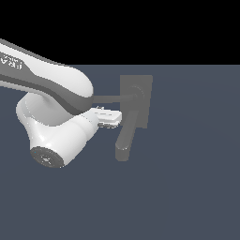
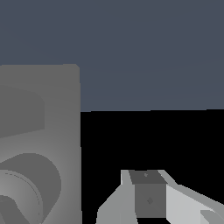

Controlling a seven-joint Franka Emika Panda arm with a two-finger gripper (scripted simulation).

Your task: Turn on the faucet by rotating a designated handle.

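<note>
exterior view: the hand is close to the thin lever, nothing gripped yet

in the exterior view we see the faucet (image 1: 136, 101) standing near the middle of the scene, with its flat back plate upright. the thick spout (image 1: 126, 140) comes out low and toward the camera. the handle (image 1: 115, 98) is the thin straight bar that starts at the round hub of the plate and points to the exterior view's left, where the big white arm (image 1: 51, 89) covers its far end.

the gripper (image 1: 108, 117) sits just below this bar and beside the plate. we cannot tell how far its fingers are open, and we see nothing held between them. the wrist view shows only one finger (image 2: 148, 194) and the plate (image 2: 41, 144) close by; the bar is not seen there.

we judge the bar to be stiff and hard, with a smooth matte surface that may slip a little. it does not lift, it only turns about the hub. so we would push or hold it far from the hub, near its free end, where less force is needed.
</note>
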